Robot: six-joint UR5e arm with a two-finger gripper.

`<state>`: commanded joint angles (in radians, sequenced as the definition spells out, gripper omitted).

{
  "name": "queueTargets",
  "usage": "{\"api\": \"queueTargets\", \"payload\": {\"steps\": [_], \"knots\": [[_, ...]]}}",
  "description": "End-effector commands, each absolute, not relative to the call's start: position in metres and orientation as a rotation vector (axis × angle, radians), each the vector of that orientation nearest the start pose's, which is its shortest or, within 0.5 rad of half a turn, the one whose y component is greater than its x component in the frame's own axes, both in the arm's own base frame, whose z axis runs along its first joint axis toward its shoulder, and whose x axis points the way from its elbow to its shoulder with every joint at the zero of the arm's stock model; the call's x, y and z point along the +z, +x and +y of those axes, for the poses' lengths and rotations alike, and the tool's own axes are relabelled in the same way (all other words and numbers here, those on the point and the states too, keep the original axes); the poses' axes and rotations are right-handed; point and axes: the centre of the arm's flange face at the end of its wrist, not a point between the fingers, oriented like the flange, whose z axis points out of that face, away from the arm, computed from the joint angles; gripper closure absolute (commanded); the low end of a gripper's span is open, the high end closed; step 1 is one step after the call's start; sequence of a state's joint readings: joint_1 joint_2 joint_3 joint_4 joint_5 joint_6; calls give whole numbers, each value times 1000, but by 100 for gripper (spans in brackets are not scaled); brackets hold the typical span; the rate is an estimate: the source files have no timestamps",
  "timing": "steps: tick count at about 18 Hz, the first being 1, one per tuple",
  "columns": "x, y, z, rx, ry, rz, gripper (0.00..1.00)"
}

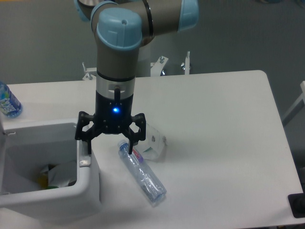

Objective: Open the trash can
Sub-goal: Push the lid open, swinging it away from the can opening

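The white trash can sits at the table's front left, its top open and rubbish showing inside. The lid is out of sight. A small grey push-button latch sits on its right rim. My gripper hangs directly over that rim, fingers spread open. The left finger is down at the latch; the right finger is near a bottle's cap. Nothing is held.
A clear plastic bottle lies on the table just right of the bin. A crumpled white wrapper lies behind it. A blue-labelled bottle stands at the far left edge. A dark object sits at the lower right corner.
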<state>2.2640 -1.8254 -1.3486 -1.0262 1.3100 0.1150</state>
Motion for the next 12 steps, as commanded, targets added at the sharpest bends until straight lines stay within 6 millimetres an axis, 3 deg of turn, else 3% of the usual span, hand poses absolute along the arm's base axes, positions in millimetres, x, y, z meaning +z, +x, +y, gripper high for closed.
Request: {"api": "queueTargets", "payload": {"steps": [3,6,7,9,12], "knots": [[566,-330,563,57,-2417,-668,0],[580,-369,526,236,-2446,-631,0],[577,-373,519,307,-2490,-593,0],[550,-379,503,457,-2645,-503,0],[530,-386,491,518,-2735,-440,0]]}}
